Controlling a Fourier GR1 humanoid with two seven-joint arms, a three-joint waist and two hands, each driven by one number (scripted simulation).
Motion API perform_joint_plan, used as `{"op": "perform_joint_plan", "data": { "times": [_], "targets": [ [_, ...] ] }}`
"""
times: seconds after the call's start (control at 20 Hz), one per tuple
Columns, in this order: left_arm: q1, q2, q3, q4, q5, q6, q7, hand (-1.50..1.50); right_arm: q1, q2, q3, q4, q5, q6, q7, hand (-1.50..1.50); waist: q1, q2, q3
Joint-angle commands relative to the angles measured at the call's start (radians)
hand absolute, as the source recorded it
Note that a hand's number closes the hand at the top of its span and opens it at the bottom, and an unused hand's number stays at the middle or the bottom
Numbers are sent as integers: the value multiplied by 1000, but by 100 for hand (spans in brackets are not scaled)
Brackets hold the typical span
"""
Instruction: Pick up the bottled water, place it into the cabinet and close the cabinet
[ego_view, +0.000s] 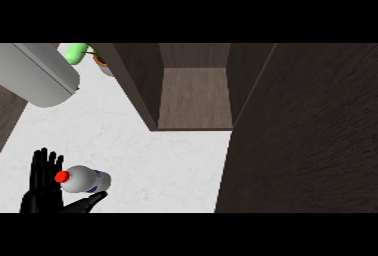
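The water bottle (83, 180) is white with a red cap and a blue label, and it stands on the white counter (170, 160) at the lower left. My left hand (43, 186) is right beside it, fingers straight and pointing up on its left and the thumb reaching out below it; the hand is open and not curled round the bottle. The dark wood cabinet (195, 97) is open at the top centre, its inside bare. Its open door (303, 140) fills the right side of the view. My right hand does not show.
A grey rounded appliance (40, 75) lies at the top left. Behind it are a green object (74, 53) and a small pot (102, 62). A dark wood strip (7, 117) runs along the counter's left edge.
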Motion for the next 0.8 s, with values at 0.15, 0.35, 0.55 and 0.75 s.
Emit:
{"op": "perform_joint_plan", "data": {
  "times": [0.15, 0.35, 0.55, 0.75],
  "targets": [
    [-55, -5, 9, 222, -16, -4, -168, -150, -69, 28, 31, -82, 146, -35, 108, -150, 3, 1, -1],
    [-96, 6, 40, 345, 6, -22, -242, -150, -61, 11, 7, -57, 124, -30, 86, -150, 3, 1, 0],
    [-150, 2, 58, 472, 25, -14, -323, -150, -7, -24, 35, -58, 109, -24, 22, -150, 1, 1, 0],
    [-97, -5, -4, 402, 33, 32, -287, -150, -6, -41, 83, -108, 167, -43, 76, -150, 2, -1, 0]
  ]
}}
